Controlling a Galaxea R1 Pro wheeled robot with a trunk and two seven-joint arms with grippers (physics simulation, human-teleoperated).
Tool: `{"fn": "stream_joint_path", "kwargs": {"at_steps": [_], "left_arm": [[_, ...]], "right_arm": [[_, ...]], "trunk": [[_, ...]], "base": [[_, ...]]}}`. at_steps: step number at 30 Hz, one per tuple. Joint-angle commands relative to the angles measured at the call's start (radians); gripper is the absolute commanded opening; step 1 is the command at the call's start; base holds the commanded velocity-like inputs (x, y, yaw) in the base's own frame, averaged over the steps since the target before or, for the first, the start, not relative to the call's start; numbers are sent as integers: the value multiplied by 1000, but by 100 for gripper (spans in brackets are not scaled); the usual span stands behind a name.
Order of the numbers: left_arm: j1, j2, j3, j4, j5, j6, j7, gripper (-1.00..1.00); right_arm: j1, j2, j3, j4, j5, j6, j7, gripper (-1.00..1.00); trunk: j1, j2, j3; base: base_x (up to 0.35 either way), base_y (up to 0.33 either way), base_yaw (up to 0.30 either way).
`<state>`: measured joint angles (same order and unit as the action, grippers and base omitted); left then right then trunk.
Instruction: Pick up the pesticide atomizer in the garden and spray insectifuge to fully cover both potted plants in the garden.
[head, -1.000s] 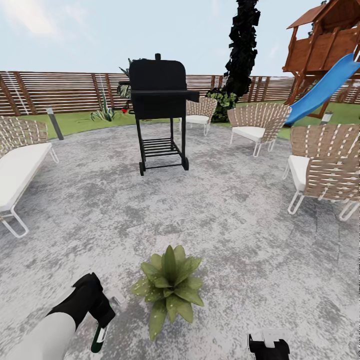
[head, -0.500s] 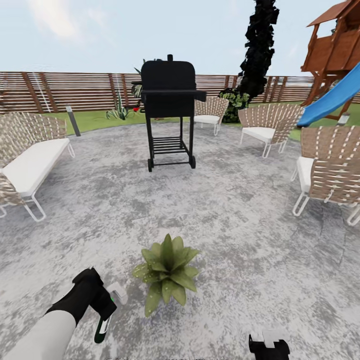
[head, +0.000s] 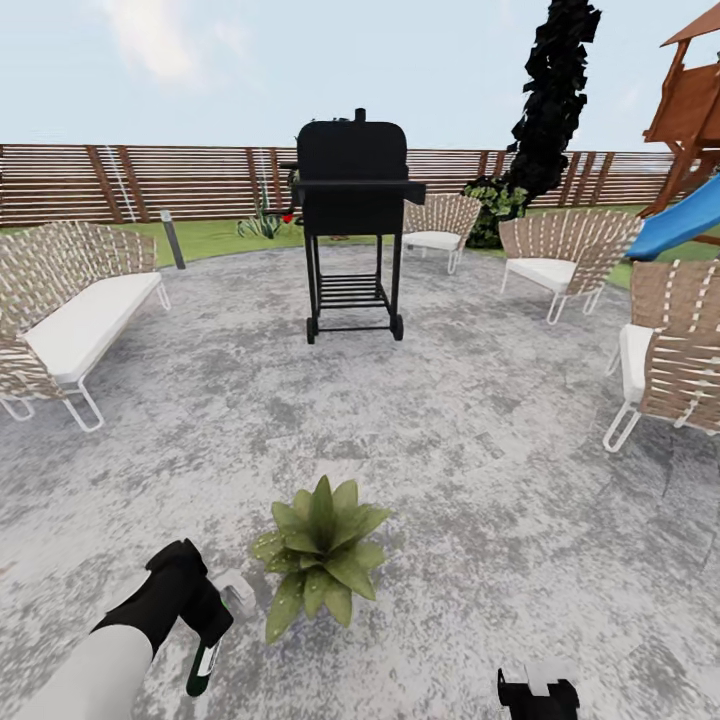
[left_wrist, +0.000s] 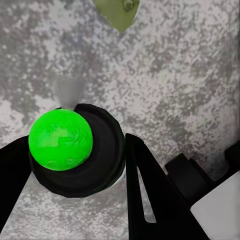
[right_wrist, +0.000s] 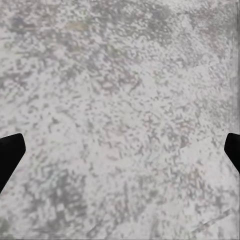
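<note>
- Our whole head view has slid over the last second: the grill (head: 352, 225) and chairs sit further right in the picture and the bench (head: 75, 325) has come more into sight, so it is the camera that turned and not the furniture that moved.
- Against that, the plant (head: 317, 553) has drifted a little up the picture and looks slightly further from us, still just beside our left gripper (head: 205, 620) on its inner side.
- Our left gripper stays clenched on the atomizer (head: 203, 662); in the left wrist view the fingers (left_wrist: 150, 200) bracket its dark body, with the green mark (left_wrist: 60, 140) facing the camera.
- A leaf tip of the plant shows just ahead of that gripper in the wrist view, so we judge the nozzle is close enough to spray.
- Whitish specks already dot the lower leaves nearest the gripper; we think coverage of this plant is partial, and the second plant remains to be done.
- Our right gripper (head: 537, 692) hangs released over bare paving (right_wrist: 120, 100), its fingertips well apart, holding nothing.
</note>
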<state>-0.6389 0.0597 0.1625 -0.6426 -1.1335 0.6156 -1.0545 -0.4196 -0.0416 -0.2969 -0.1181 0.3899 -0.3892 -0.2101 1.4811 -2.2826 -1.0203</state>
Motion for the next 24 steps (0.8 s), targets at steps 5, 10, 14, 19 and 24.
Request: {"fn": "stream_joint_path", "kwargs": {"at_steps": [5,10,14,19,24], "left_arm": [[2,5,2,0,-9,7,-6,-100],[3,6,1,1,-9,9,-5,-100],[4,5,1,4,-21,9,-4,-100],[4,0,1,1,-23,11,-4,-100],[4,0,3,0,-23,15,-4,-100]], "right_arm": [[-1,0,-7,2,11,-3,-3,100],[-1,1,-7,1,11,-3,-3,100],[-1,0,-7,1,11,-3,-3,100],[-1,0,-7,2,11,-3,-3,100],[-1,-1,-7,2,13,-2,-2,100]], "trunk": [[0,0,-1],[0,0,-1],[0,0,-1],[0,0,-1],[0,0,-1]], "base": [[112,-245,245],[14,-31,276],[1,-1,202],[-46,-58,24],[-38,-254,0]]}}
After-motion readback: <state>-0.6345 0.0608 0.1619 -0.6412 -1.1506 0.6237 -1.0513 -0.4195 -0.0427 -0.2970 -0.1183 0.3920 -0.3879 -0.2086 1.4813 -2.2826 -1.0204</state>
